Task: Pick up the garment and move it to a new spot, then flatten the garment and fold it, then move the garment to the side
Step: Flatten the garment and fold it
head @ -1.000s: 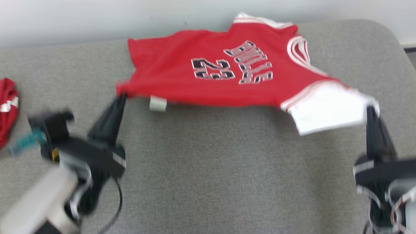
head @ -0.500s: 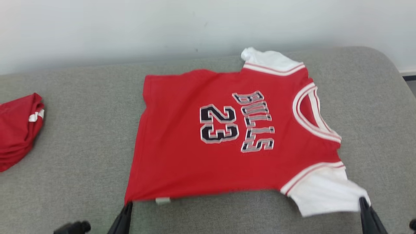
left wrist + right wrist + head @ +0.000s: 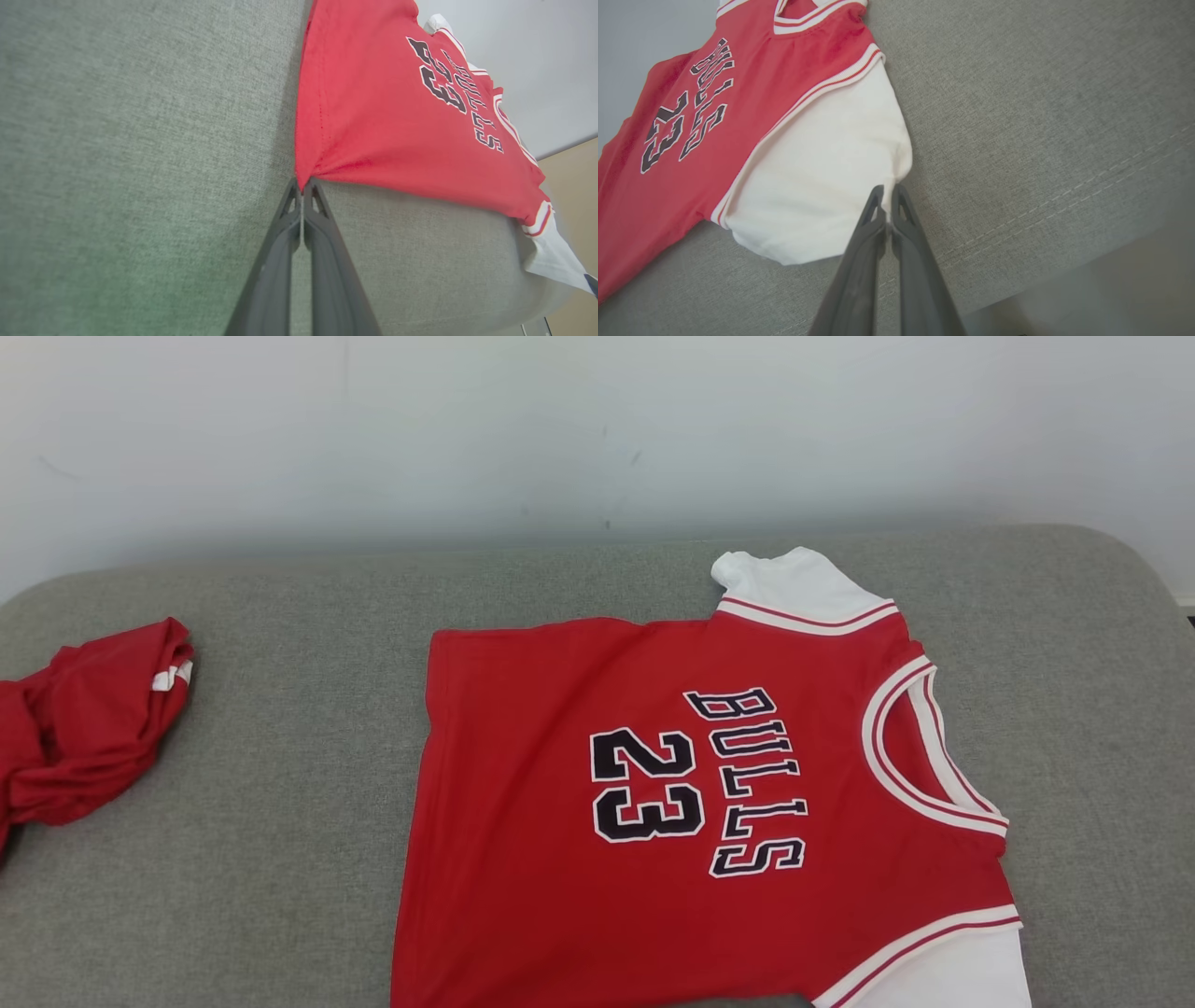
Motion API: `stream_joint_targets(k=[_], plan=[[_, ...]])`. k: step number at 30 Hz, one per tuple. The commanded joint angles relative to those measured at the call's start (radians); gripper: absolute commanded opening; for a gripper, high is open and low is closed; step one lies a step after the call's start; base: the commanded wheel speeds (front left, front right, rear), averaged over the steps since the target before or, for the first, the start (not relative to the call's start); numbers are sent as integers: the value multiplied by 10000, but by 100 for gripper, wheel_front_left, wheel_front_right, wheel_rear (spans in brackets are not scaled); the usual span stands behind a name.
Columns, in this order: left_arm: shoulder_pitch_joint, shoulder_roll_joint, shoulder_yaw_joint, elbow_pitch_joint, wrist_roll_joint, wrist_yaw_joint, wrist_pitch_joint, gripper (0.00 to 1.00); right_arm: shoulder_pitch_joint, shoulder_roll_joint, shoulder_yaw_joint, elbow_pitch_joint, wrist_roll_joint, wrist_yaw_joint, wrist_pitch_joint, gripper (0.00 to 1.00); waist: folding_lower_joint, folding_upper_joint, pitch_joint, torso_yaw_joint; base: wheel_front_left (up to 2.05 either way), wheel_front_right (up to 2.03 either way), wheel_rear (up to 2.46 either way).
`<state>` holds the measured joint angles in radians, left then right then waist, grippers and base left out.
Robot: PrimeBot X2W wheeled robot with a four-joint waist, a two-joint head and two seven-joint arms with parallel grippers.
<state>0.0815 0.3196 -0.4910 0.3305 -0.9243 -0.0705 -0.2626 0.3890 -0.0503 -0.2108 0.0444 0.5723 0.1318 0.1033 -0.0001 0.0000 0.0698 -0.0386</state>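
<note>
Stretched aloft a second ago, the red-and-white "BULLS 23" jersey [image 3: 523,896] now lies flat on the grey fabric cushion [image 3: 280,859]. The left gripper [image 3: 302,184] pinches its hem corner, the right gripper [image 3: 887,191] its white sleeve.

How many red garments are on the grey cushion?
2. The jersey lies spread right of centre; a bunched red garment sits at the far left, partly cut off. Others may lie outside view.
</note>
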Motion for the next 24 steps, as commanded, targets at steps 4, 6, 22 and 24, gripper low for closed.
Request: stream_joint_targets(k=[4,6,22,24], plan=[[254,26,124,185,160,-48,-37,0,278,4,85,-214,167,-24,-12,0,1,0,-61,-26,0,0,0],[253,21,171,201,184,-53,-37,0,292,4,100,-251,192,-24,-9,0,1,0,-67,-39,0,0,0],[-1078,301,204,-311,1371,-172,102,0,-1353,6,-152,-1643,170,-24,676,0,1,0,186,-162,0,0,0],[-1419,449,161,-276,1571,-177,209,0,-1771,4,-194,-1701,-129,-24,869,0,1,0,278,-156,0,0,0]])
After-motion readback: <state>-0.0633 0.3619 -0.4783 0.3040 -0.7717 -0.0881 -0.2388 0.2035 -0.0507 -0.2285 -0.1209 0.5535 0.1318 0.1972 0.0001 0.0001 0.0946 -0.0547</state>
